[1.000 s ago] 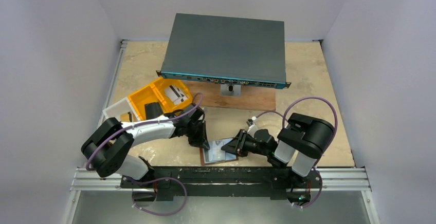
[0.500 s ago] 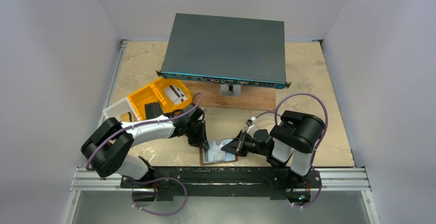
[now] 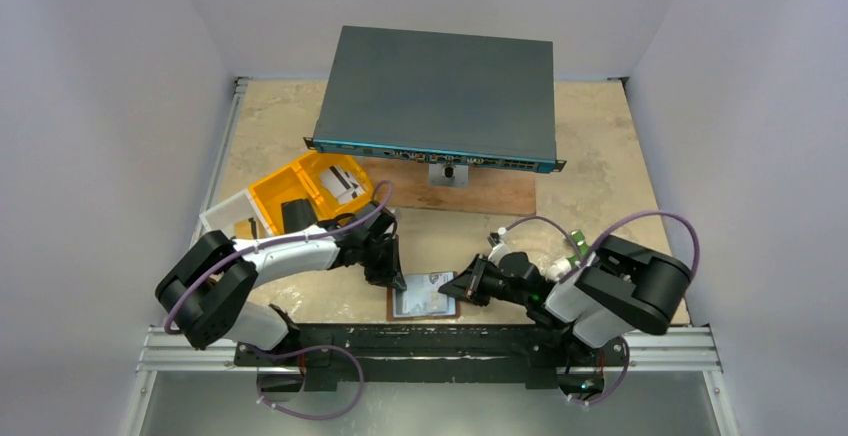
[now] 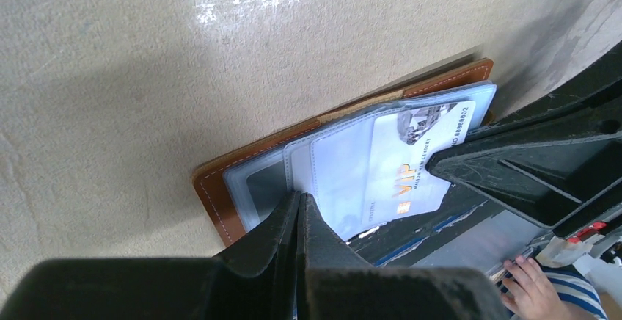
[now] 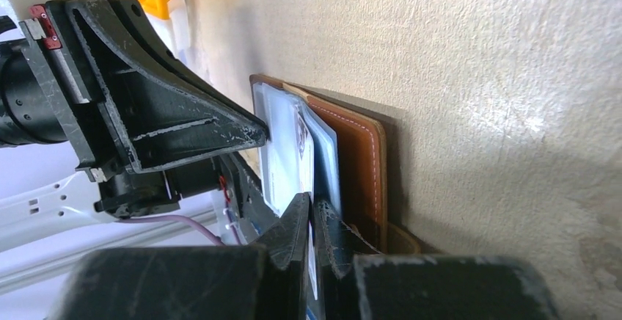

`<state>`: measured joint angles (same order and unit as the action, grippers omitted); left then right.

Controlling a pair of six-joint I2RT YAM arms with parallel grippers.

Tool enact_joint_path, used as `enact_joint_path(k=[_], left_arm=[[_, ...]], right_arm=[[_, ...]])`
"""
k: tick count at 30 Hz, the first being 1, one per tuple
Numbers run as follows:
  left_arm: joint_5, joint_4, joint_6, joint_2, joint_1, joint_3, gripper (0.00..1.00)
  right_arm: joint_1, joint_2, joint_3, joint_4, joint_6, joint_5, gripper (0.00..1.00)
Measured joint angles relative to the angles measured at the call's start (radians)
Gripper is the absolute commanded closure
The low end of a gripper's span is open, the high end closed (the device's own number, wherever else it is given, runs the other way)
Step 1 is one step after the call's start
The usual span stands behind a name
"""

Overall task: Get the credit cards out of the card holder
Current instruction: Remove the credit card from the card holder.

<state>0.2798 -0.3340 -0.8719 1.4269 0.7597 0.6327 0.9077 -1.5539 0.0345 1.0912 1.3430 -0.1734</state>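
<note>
Pressing left gripper (image 4: 301, 213): fingers together, I'm pinning the card holder (image 4: 217, 197) pockets.
right gripper (image 5: 309, 216): I'm pinching the credit card (image 4: 411, 160) at the card holder's right edge.

Stitched matt brown leather on my card holder (image 4: 214, 191), glossy clear plastic pockets (image 4: 334, 169), a smooth shiny card (image 4: 411, 160), my fingers (image 4: 277, 233) scuffed matt black plastic, the tabletop (image 4: 147, 78) rough and matt.

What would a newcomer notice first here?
The open brown card holder lies at the table's near edge, a white VIP card showing in its clear pocket. The left claw and right claw, both shut, meet over it. Behind sits a large grey network switch.
</note>
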Motion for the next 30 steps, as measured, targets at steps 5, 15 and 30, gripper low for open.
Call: enact_joint_path(k=[5, 15, 30], left_arm=[[-0.004, -0.001, 0.000, -0.002, 0.000, 0.000, 1.00], [-0.045, -0.034, 0.003, -0.036, -0.001, -0.002, 1.00], [-0.068, -0.156, 0.055, -0.281, -0.032, 0.029, 0.47]], right_arm=[[0.001, 0.163, 0.030, -0.227, -0.047, 0.026, 1.00], [0.001, 0.430, 0.118, -0.600, -0.158, 0.093, 1.00], [0.001, 0.509, 0.227, -0.760, -0.195, 0.077, 1.00]])
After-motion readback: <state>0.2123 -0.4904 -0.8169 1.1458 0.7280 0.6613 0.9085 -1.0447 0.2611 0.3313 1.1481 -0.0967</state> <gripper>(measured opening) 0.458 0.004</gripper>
